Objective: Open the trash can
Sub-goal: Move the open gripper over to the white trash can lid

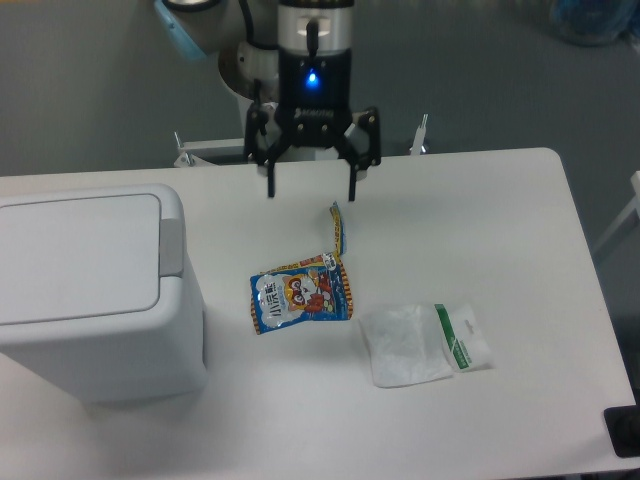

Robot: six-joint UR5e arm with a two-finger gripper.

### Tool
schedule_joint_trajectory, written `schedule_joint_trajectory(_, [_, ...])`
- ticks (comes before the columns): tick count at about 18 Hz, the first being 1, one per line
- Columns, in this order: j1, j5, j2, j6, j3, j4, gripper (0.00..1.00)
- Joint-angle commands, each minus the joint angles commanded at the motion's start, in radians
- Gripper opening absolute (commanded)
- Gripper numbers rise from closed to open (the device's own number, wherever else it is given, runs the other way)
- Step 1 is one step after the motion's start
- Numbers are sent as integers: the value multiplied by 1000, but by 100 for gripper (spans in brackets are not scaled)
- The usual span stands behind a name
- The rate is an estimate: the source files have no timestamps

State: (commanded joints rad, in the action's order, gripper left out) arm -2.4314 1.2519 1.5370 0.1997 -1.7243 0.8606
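The trash can (90,300) is a large boxy white bin at the left of the table. Its flat lid (75,255) lies shut, with a grey push-button tab (172,245) on its right edge. My gripper (311,189) hangs at the back middle of the table, well to the right of the bin and above the tabletop. Its two fingers (270,183) stand apart, open, with nothing between them.
A blue snack packet (300,297) lies on the white table (500,200) in the middle, one end curled up. A clear plastic bag with a green-and-white label (420,343) lies to its right. A dark object (625,432) sits at the front right corner.
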Motion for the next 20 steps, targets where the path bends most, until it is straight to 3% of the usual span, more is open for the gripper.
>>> schedule_joint_trajectory(4, [21, -68, 20, -72, 0, 0, 100])
schedule_joint_trajectory(20, [92, -66, 54, -72, -15, -3, 100])
